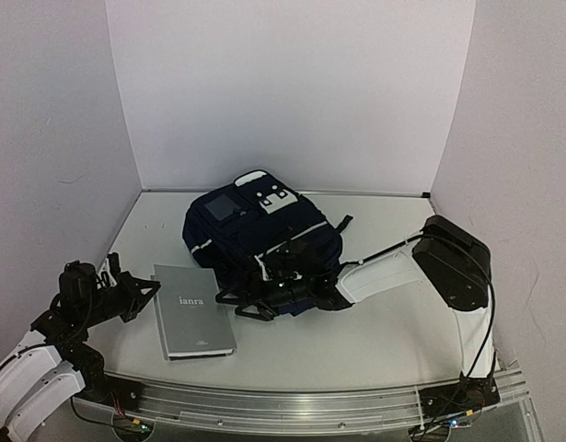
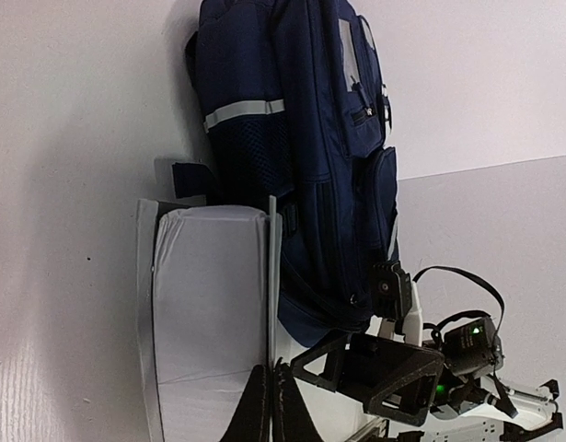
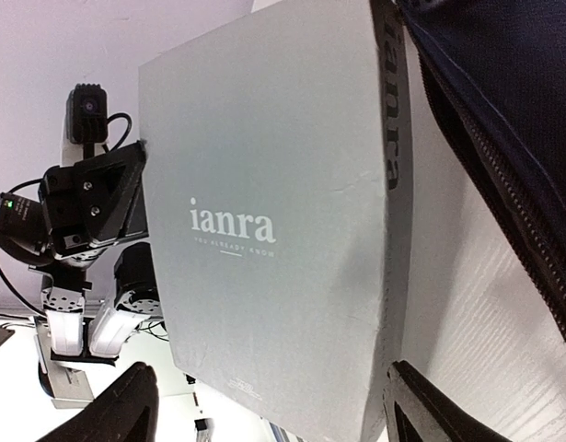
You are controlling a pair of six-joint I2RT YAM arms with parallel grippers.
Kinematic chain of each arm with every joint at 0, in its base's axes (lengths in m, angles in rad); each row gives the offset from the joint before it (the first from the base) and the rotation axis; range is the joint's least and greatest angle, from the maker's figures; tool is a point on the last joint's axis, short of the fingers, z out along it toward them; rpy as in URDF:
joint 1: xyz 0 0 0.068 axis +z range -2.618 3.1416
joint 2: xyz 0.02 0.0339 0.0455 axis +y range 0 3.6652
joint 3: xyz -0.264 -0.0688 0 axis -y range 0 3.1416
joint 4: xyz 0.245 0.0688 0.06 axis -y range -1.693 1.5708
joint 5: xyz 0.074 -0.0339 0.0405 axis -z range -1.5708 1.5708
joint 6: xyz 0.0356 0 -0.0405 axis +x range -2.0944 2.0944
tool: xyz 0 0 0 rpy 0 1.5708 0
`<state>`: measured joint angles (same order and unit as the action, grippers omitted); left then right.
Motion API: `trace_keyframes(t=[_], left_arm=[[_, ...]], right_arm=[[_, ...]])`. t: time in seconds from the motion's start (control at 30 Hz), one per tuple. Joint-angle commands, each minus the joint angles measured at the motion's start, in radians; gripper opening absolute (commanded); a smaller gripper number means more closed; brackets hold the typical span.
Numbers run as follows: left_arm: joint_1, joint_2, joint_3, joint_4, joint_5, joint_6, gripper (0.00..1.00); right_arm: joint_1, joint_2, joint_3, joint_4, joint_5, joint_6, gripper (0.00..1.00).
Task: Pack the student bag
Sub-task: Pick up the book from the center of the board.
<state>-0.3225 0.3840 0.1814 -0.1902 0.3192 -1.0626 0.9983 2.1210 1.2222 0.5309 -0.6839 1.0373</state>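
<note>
The student bag point(image 1: 255, 230), dark navy with white buckles, lies flat at the table's middle; it also fills the left wrist view point(image 2: 310, 138) and the right edge of the right wrist view point(image 3: 503, 110). A grey book marked "ianra" point(image 1: 192, 311) lies to its near left and faces the right wrist camera point(image 3: 273, 230). My left gripper point(image 1: 150, 288) is shut, its fingertips point(image 2: 255, 414) pressed together right at the book's point(image 2: 209, 304) edge; whether they pinch the cover I cannot tell. My right gripper point(image 1: 238, 302) stands open between bag and book, fingers point(image 3: 126, 405) spread wide before the book.
White walls close in the table at the back and both sides. A metal rail point(image 1: 292, 405) runs along the near edge. The right arm's black wrist point(image 2: 402, 368) sits close beside the bag's near end. The left arm point(image 3: 89, 203) stands left of the book.
</note>
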Motion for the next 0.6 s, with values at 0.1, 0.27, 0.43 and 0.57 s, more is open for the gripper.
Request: trace_keyframes(t=[0.1,0.27,0.43,0.57], left_arm=[[-0.004,-0.027,0.077,0.161,0.107,0.037,0.00],[-0.004,-0.012,0.096,0.247,0.170,0.033,0.00],[-0.004,0.019,0.108,0.320,0.239,0.017,0.00],[-0.005,0.048,0.098,0.416,0.291,-0.016,0.00]], right_arm=[[-0.017,-0.030,-0.031,0.128,0.009,-0.049,0.93],[-0.017,-0.004,-0.029,0.180,-0.014,-0.043,0.95],[-0.018,0.020,-0.019,0.236,-0.038,-0.030,0.94],[-0.015,0.013,-0.013,0.344,-0.080,0.011,0.91]])
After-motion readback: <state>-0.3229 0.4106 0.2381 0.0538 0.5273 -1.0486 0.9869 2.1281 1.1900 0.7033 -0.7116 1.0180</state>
